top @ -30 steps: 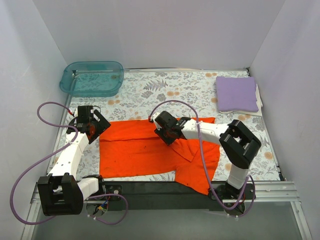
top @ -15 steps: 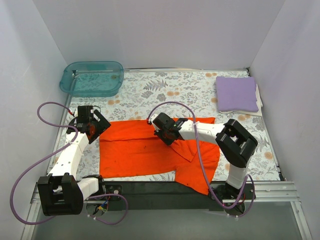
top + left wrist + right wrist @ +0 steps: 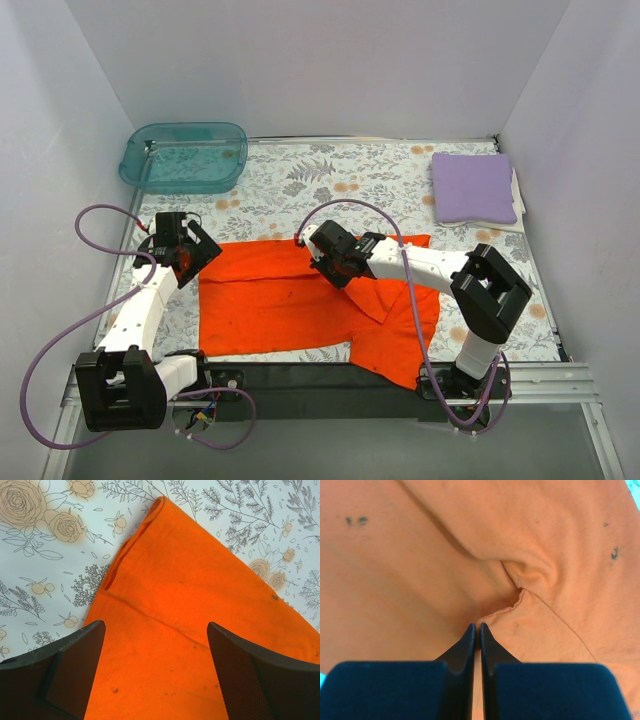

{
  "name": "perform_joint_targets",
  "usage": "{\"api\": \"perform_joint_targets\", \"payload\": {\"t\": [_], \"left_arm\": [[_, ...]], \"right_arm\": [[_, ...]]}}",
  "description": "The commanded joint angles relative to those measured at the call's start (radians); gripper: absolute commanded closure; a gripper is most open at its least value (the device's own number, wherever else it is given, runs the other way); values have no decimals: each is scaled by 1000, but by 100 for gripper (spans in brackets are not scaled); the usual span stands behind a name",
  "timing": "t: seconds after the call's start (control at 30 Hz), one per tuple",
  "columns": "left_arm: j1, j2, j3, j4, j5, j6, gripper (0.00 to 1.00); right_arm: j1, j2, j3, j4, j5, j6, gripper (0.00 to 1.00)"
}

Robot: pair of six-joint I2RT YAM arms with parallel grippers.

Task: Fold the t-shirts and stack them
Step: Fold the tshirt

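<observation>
The orange-red t-shirt [image 3: 270,300] lies spread on the flowered table, its right part folded over and hanging off the near edge. My left gripper [image 3: 188,252] hovers open over the shirt's far left corner [image 3: 200,580], jaws wide apart and empty [image 3: 155,630]. My right gripper [image 3: 337,263] is over the shirt's upper middle, shut with its tips [image 3: 476,625] pinching a raised fold and hem edge of the orange cloth [image 3: 420,555]. The lavender t-shirt [image 3: 472,187] lies folded at the far right.
A translucent teal tub [image 3: 185,157] stands at the far left corner. White walls close the table on three sides. The black front rail [image 3: 300,378] runs along the near edge under the hanging cloth.
My right gripper shifted slightly left, then back right, staying at the shirt's upper middle. The left arm and both shirts have not visibly moved.
</observation>
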Motion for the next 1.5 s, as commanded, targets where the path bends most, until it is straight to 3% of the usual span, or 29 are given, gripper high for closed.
{"api": "perform_joint_targets", "payload": {"t": [0.0, 0.3, 0.4, 0.53, 0.63, 1.03, 1.47], "left_arm": [[4, -26, -12, 11, 9, 9, 23], [4, -21, -17, 17, 16, 7, 23], [3, -17, -17, 24, 20, 6, 23], [4, 0, -2, 34, 29, 6, 23], [4, 25, 18, 50, 39, 9, 23], [4, 220, 98, 155, 89, 27, 34], [4, 393, 75, 226, -26, -10, 43]], "right_arm": [[6, -31, 35, -36, -57, -35, 92], [9, -8, 26, -70, -207, -76, 91], [9, -12, 26, -83, -210, -79, 83], [3, -42, 37, -93, -113, -63, 63], [-46, -78, 40, -94, -40, -18, 56], [-474, -128, -76, -14, -74, 174, 57], [-667, 18, -120, 44, -23, 234, 58]]}}
